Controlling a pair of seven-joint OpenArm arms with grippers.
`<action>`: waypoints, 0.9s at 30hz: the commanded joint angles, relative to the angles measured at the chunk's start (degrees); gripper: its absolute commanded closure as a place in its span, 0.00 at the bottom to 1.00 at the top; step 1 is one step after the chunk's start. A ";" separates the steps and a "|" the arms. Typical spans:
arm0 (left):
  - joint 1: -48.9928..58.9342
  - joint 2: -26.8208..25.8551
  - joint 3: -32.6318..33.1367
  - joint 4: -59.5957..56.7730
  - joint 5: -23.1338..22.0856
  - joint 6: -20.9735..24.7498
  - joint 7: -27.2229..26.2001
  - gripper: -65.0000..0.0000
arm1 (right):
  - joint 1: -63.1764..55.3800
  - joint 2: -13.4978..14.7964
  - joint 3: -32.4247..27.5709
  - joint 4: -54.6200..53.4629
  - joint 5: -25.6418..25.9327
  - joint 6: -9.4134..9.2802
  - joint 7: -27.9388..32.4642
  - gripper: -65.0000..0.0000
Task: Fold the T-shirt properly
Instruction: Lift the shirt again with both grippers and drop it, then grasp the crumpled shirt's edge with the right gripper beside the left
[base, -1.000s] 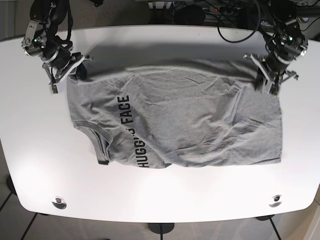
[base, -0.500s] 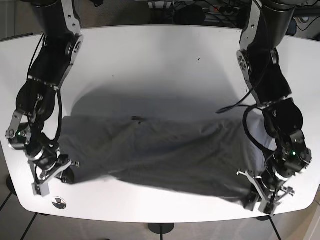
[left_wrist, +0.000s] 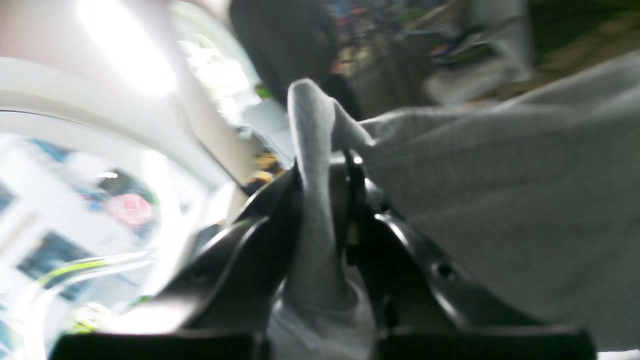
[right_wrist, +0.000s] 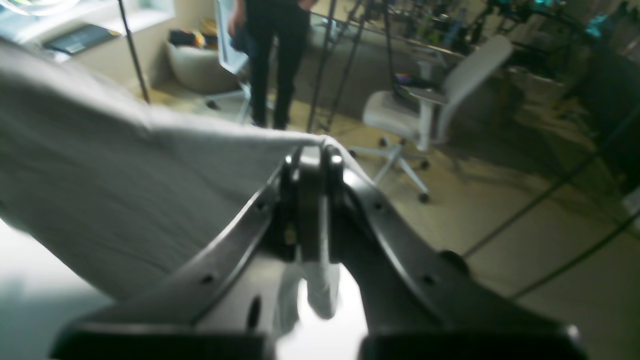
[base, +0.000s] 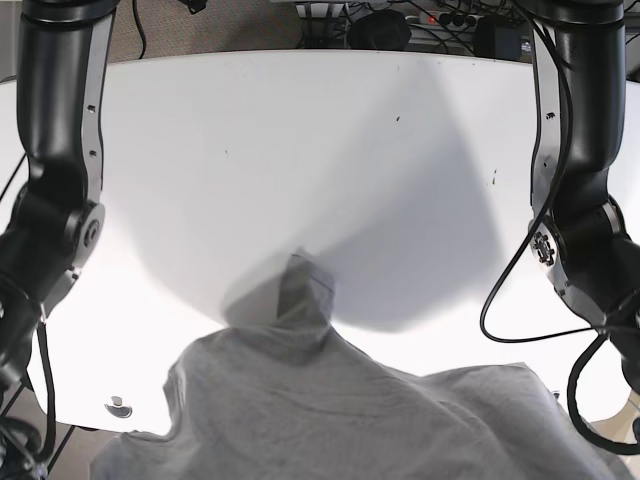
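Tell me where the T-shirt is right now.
The T-shirt is lifted toward the near edge of the table, filling the bottom of the base view. The left gripper and the right gripper each pinch a gathered edge.

You've got the grey T-shirt (base: 330, 410) lifted off the white table, held up high at the near edge; one tip (base: 300, 275) still drapes onto the surface.

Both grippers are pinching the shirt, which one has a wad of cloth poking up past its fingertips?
The left gripper: a rounded fold of the T-shirt sticks up above it. At the right gripper, the cloth edge lies level with the tips.
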 joint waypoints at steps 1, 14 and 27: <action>3.05 0.04 0.17 5.30 -0.72 0.14 1.24 0.99 | -3.30 0.80 0.44 2.98 0.41 0.14 0.61 0.96; 54.57 2.67 -12.93 23.68 -5.30 0.14 1.41 0.99 | -52.53 -0.60 15.47 20.04 8.59 -0.39 0.78 0.96; 79.18 3.11 -23.22 23.68 -12.68 0.14 -4.30 0.99 | -52.62 -6.84 -0.62 -11.79 9.12 -0.48 19.07 0.14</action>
